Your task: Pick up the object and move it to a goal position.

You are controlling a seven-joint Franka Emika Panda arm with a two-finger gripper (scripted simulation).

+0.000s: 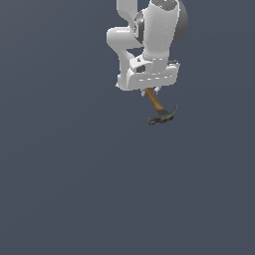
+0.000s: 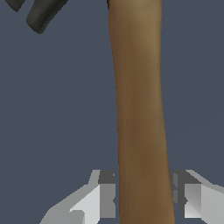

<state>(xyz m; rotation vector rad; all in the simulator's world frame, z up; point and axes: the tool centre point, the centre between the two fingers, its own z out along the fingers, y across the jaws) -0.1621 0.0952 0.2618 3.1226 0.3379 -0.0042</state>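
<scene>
Small claw hammer lying level, handle end clamped from both sides

The hammer (image 1: 158, 109) has a slim orange-brown wooden handle and a dark grey-black metal head with a curved claw. In the exterior view the handle slants down toward that view's right, its upper end hidden, and the head sits lowest, the claw curling up to the right and the blunt face pointing left. In the wrist view the handle (image 2: 140, 113) fills the middle, the dark head partly cut off at the edge
</scene>
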